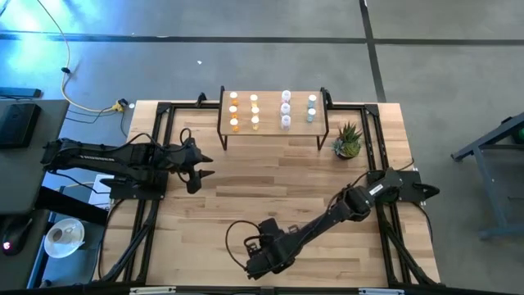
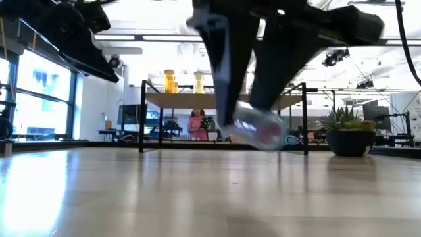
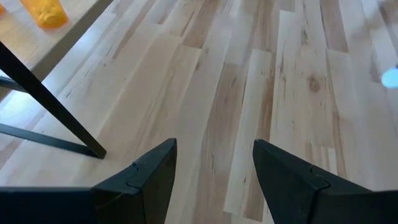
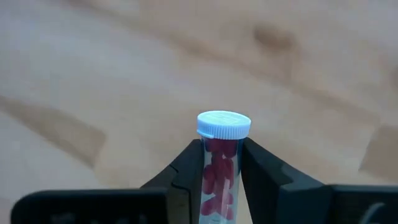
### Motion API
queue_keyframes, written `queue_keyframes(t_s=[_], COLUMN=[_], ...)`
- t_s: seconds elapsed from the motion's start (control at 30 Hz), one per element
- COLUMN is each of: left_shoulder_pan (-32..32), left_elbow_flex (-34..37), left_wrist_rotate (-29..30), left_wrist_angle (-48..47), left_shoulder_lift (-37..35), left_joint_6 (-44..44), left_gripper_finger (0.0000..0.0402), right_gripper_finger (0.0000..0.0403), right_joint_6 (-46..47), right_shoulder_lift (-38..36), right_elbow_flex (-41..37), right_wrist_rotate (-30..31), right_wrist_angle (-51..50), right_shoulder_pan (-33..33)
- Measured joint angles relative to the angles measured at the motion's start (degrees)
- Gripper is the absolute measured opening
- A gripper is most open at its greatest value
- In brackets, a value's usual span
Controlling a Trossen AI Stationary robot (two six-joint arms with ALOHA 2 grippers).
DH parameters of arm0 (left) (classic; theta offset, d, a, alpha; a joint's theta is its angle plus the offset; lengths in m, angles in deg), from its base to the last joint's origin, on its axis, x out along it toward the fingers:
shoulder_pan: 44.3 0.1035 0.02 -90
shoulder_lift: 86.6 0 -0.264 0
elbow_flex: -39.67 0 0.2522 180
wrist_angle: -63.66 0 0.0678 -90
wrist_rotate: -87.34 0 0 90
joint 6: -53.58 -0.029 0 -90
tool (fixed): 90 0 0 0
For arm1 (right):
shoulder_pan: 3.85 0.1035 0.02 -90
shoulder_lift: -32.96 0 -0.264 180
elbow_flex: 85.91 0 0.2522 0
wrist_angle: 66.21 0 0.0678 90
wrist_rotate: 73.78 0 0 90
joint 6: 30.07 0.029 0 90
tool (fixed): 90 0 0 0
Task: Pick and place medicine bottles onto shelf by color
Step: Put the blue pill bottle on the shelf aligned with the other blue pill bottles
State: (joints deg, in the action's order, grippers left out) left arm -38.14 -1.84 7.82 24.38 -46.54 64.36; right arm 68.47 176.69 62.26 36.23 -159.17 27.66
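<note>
My right gripper (image 1: 260,256) stands near the table's front edge, shut on a small clear medicine bottle (image 4: 219,168) that has red pills inside and a white cap (image 4: 224,124). In the low view the bottle (image 2: 262,129) hangs tilted under the dark fingers. The shelf (image 1: 270,131) stands at the table's far middle. It carries orange bottles (image 1: 244,111) on its left, whitish-purple ones (image 1: 286,109) in the middle and pale blue ones (image 1: 312,108) on its right. My left gripper (image 1: 201,170) waits open by the shelf's left legs, holding nothing. My right gripper pinches the bottle's clear body (image 4: 219,163) just below the white cap, one finger (image 4: 186,174) on each side. The fingers slant steeply down from above. The bottle is tilted and lifted clear of the table, and its cap end sticks out past the fingertips.
A small potted plant (image 1: 348,141) stands right of the shelf. The shelf's black leg (image 3: 56,106) is close before my left gripper (image 3: 214,152). Bare wooden planks (image 1: 270,184) lie between the shelf and my right gripper.
</note>
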Motion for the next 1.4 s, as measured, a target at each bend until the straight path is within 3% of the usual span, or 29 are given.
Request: queue_keyframes(t_s=[0.43, 0.6, 1.1, 1.23, 1.4], left_shoulder_pan=[0.0, 0.0, 0.0, 0.0, 0.0], left_elbow_flex=[0.0, 0.0, 0.0, 0.0, 0.0], left_wrist_rotate=[0.0, 0.1, 0.2, 0.2, 0.2], left_wrist_angle=[0.0, 0.0, 0.1, 0.1, 0.1], left_shoulder_lift=[0.0, 0.0, 0.0, 0.0, 0.0], left_joint_6=[0.1, 0.1, -0.3, -0.5, -0.5], left_gripper_finger=[0.0201, 0.0201, 0.0201, 0.0201, 0.0201], right_gripper_finger=[0.0075, 0.0075, 0.0075, 0.0075, 0.0075], right_joint_6=[-1.5, -9.0, -32.0, -32.8, -26.6], right_shoulder_lift=[-6.8, -10.1, -17.8, -22.3, -31.0], right_elbow_flex=[0.4, 0.4, -0.5, -6.8, -21.1], right_wrist_rotate=[24.1, 30.9, 41.5, 42.5, 42.1], right_wrist_angle=[-10.9, -10.8, -10.7, -10.8, -10.8], right_shoulder_pan=[0.4, 0.1, -3.3, -5.3, -7.6])
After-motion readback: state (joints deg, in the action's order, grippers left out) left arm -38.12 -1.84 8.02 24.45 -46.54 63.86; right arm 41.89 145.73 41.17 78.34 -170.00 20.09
